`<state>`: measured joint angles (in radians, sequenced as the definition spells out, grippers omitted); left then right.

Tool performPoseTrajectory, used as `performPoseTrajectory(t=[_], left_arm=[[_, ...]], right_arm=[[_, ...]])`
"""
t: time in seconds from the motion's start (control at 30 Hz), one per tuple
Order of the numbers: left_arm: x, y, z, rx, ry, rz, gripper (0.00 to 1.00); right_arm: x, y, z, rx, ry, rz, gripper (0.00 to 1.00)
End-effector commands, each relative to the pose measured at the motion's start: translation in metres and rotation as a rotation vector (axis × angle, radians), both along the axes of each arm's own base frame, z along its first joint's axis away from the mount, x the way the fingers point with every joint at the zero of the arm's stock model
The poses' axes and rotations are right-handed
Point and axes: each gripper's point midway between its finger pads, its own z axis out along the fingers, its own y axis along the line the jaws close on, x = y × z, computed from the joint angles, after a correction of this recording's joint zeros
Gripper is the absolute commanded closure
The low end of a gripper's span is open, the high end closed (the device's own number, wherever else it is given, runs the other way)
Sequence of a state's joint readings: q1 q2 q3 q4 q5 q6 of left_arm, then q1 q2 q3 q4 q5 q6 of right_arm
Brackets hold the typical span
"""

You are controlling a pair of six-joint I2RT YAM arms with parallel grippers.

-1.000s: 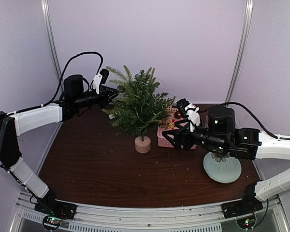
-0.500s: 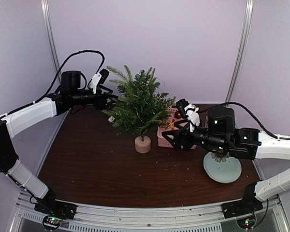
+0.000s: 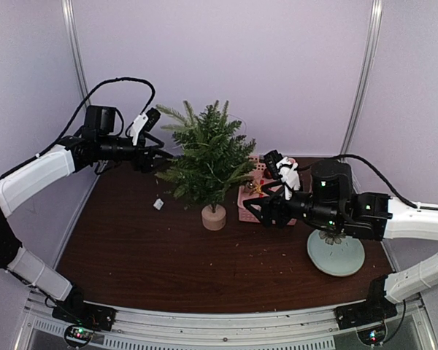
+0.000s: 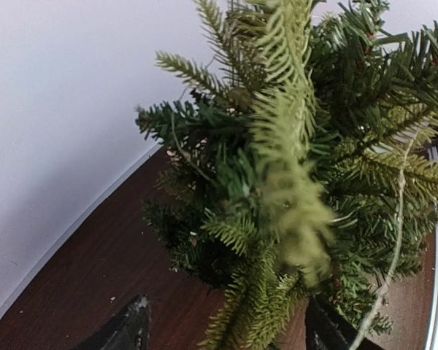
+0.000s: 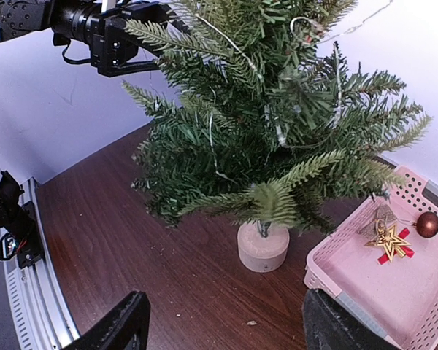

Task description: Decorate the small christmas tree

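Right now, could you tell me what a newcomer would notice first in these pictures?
The small christmas tree stands mid-table on its pale stump, with the left tool open at its upper branches. Just right of it sits a pink basket holding a gold star and a red bauble.

No lettering, label, brand mark, number or sign can be read on the small christmas tree, the pink basket, the pale round plate, the dark table or the arms' casings.
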<state>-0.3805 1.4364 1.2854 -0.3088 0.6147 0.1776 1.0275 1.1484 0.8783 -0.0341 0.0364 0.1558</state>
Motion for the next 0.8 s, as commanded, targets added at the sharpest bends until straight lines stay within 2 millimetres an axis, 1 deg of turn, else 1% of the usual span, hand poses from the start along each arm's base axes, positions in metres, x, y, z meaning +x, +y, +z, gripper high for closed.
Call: performPoseTrajectory(t=[0.0, 0.17, 0.3, 0.37, 0.43, 0.5, 0.63, 0.77], left_arm=[[-0.015, 0.005, 0.014, -0.003, -0.039, -0.033, 0.28], [-0.024, -0.001, 0.015, -0.027, -0.001, -0.087, 0.25], [-0.032, -0.003, 0.021, -0.062, 0.01, -0.113, 0.23], [-0.036, -0.001, 0.024, -0.071, -0.001, -0.104, 0.23], [-0.039, 0.002, 0.025, -0.072, -0.012, -0.088, 0.23], [-0.045, 0.005, 0.024, -0.071, -0.015, -0.086, 0.23], [-0.058, 0.013, 0.016, -0.06, -0.003, -0.068, 0.23], [-0.064, 0.027, 0.005, -0.072, -0.024, 0.02, 0.23]], right_arm=[[0.003, 0.004, 0.016, 0.033, -0.023, 0.011, 0.26], [0.005, 0.006, 0.015, 0.03, -0.024, 0.013, 0.26], [0.011, 0.008, 0.017, 0.038, -0.02, -0.002, 0.26], [0.016, 0.008, 0.016, 0.038, -0.013, -0.017, 0.26], [0.021, 0.011, 0.022, 0.062, -0.023, -0.031, 0.27], [0.025, 0.013, 0.024, 0.073, -0.02, -0.038, 0.27], [0.028, 0.015, 0.025, 0.083, -0.014, -0.044, 0.27], [0.029, 0.018, 0.026, 0.073, -0.007, -0.035, 0.3]])
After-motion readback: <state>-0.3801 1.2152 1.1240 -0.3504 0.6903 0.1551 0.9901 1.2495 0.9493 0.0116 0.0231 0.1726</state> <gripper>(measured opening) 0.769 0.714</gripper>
